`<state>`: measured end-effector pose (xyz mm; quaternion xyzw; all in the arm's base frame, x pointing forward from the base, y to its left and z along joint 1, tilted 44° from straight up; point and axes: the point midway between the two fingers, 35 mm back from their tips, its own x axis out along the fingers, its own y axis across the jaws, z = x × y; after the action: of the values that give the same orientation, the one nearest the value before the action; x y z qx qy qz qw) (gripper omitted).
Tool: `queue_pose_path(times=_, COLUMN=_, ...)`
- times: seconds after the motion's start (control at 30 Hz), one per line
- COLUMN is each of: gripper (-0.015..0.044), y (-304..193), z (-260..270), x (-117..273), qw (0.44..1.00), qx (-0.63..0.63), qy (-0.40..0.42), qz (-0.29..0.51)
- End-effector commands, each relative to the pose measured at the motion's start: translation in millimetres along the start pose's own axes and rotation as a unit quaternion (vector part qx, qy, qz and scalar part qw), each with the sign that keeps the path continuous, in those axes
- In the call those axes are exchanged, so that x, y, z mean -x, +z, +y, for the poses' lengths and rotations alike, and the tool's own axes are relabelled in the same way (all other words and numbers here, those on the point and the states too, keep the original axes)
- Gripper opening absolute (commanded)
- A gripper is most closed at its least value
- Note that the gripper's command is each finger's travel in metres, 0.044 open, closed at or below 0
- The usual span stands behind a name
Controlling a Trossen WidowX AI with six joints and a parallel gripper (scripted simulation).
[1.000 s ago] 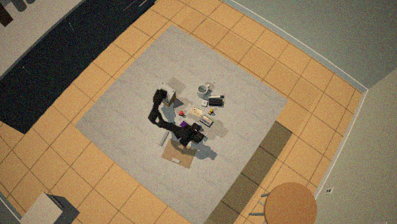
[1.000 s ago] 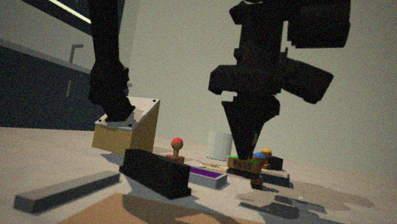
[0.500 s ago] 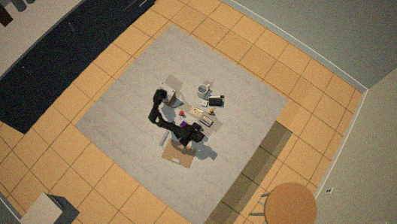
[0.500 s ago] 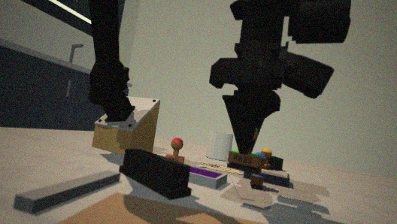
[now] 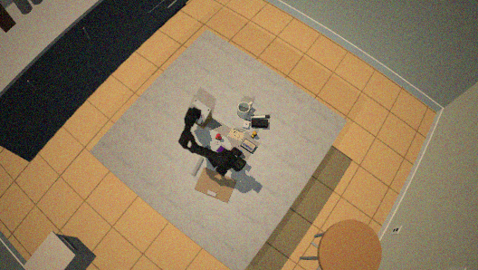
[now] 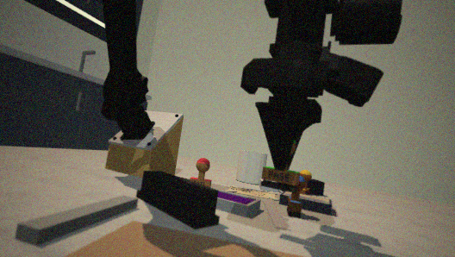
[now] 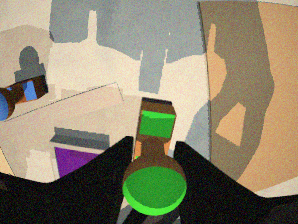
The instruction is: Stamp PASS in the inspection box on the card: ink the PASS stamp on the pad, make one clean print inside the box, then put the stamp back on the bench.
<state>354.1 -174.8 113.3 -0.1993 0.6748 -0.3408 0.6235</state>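
- Grey bar (image 5: 197, 167) (image 6: 77, 217) lies at the near left, and behind it the arm's foot meets a slant-topped box (image 5: 205, 109) (image 6: 118, 159); neither has a part in the job, I'd say.
- Black block (image 6: 178, 198) comes next, with a red stamp (image 5: 218, 136) (image 6: 202, 166) upright beyond it.
- Purple pad (image 5: 221, 149) (image 6: 234, 197) (image 7: 75, 162) sits open near the middle. From where I stand, nothing touches it; whether the stamp has been inked I can't tell, as its underside is hidden.
- Cream card (image 5: 235, 134) (image 6: 254, 192) lies beyond the pad. It carries printing, but too small for me to read, so I can't say whether PASS is among it.
- Green stamp (image 6: 281, 174) (image 7: 157, 125), presumably PASS, is off the bench, right of the pad. The gripper (image 6: 282, 169) (image 7: 153, 145) has its fingers pinched on its neck. Picking up is done; inking, if still owed, comes first, then one print inside the box, then setting it back.
- Blue stamp (image 6: 295, 207) (image 7: 30, 92) stands to the right on the bench, with a yellow stamp (image 5: 254, 134) (image 6: 306, 174) farther off; both look like ones to leave alone.
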Motion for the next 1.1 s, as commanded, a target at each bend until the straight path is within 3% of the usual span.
queue_pose_path(times=0.0, gripper=0.0000, y=1, z=-1, x=3, qw=1.000, qx=-0.003, qy=-0.002, qz=-0.002)
queue_pose_path(times=1.07, gripper=0.0000, y=-18, z=17, x=18, qw=1.000, qx=-0.003, qy=-0.002, qz=-0.002)
